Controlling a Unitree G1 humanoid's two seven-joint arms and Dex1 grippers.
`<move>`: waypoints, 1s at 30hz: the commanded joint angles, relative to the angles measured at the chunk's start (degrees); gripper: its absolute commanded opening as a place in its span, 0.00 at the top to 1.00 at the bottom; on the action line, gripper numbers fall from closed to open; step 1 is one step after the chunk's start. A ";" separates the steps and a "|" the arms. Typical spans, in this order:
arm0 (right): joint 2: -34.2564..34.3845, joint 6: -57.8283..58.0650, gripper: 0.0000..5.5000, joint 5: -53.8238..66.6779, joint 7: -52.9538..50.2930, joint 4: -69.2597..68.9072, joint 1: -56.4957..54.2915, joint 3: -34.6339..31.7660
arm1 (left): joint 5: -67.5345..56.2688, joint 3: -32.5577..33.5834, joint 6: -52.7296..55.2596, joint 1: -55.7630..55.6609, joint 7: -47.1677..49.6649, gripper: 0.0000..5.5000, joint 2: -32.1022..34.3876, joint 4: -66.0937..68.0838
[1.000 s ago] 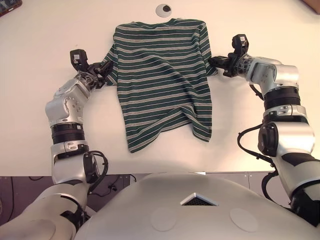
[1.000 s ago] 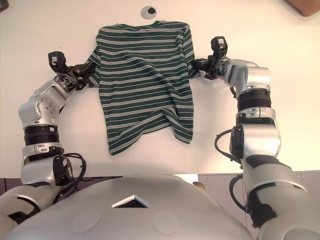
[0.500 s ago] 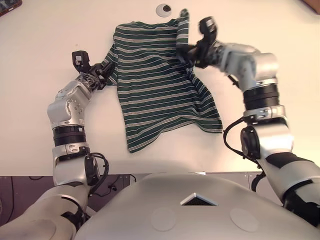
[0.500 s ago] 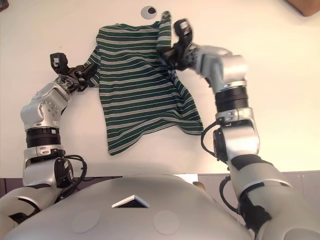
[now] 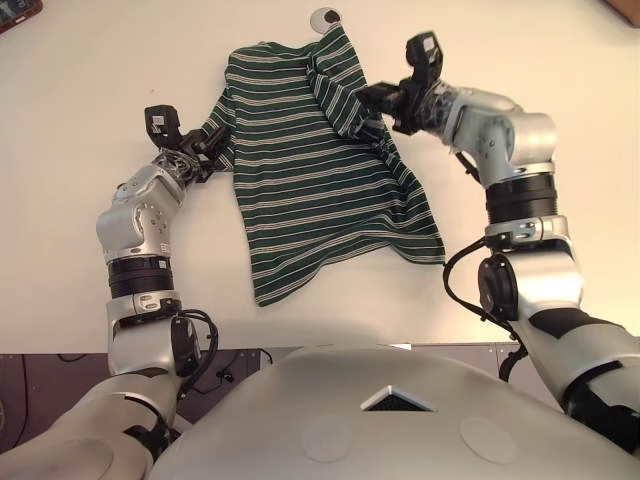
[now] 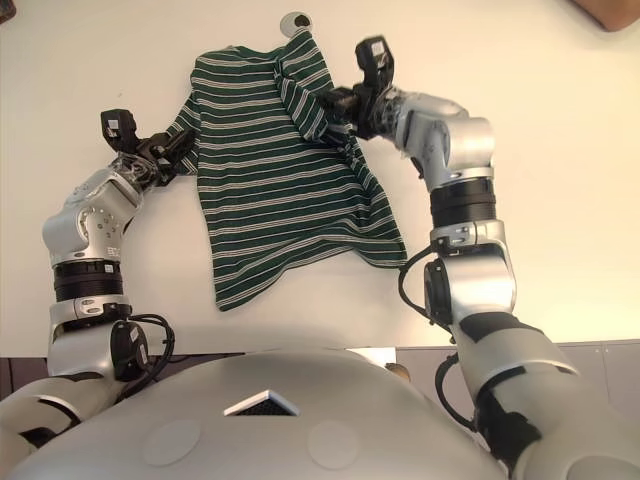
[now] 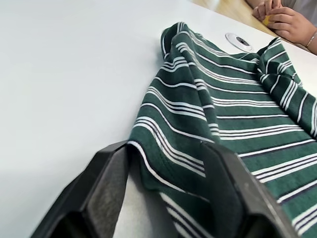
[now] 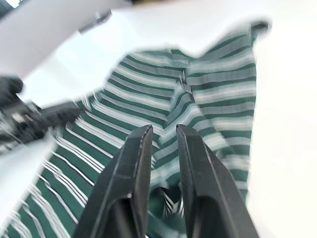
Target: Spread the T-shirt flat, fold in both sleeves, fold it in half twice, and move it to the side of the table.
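A green T-shirt with white stripes lies on the white table, collar at the far side. My right gripper is over the shirt's upper right part, shut on the right sleeve, which is lifted and folded inward over the chest. In the right wrist view its fingers stand close together above the striped cloth. My left gripper is at the left sleeve, low on the table. Its fingers are spread apart, with the sleeve's edge lying between them.
A small round white disc with a dark centre lies just beyond the collar. Brown objects sit at the far corners. Bare table stretches to both sides of the shirt, and the front edge runs close to me.
My right gripper has swung from the shirt's right side inward over the chest, carrying the right sleeve with it. The lower right hem has spread outward. The left arm has barely moved.
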 commanded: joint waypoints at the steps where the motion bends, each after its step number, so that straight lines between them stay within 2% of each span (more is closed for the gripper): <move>1: -1.89 -6.40 0.84 -3.56 -1.31 9.02 -3.45 0.57 | 0.60 -0.64 1.37 0.83 0.54 0.55 -0.50 0.71; 6: 1.17 -14.73 0.84 -7.21 -1.73 22.40 -5.78 2.57 | 0.43 -0.56 1.84 0.85 0.39 0.55 -0.20 -0.17; 10: 2.56 -18.31 0.72 -7.62 -2.52 29.69 -7.17 0.95 | 0.70 -1.08 1.72 0.09 -0.05 0.55 -0.33 0.66; 16: 3.64 -20.93 0.72 -7.67 -3.42 36.11 -9.21 -1.33 | 0.68 -1.08 1.51 0.26 0.20 0.55 -0.80 0.82; 18: 3.91 -22.26 0.76 -8.23 -4.02 37.41 -9.54 -1.53 | 0.68 -1.09 1.49 0.30 0.23 0.55 -0.88 0.87; 24: 5.01 -24.26 0.98 -8.34 -3.87 39.16 -10.21 -1.78 | 0.75 -1.11 1.27 0.21 0.22 0.55 -1.12 1.33; 30: 3.84 -26.30 0.99 -7.33 -4.67 38.14 -11.05 -4.79 | 0.81 -1.04 1.08 0.40 0.25 0.55 -1.41 1.65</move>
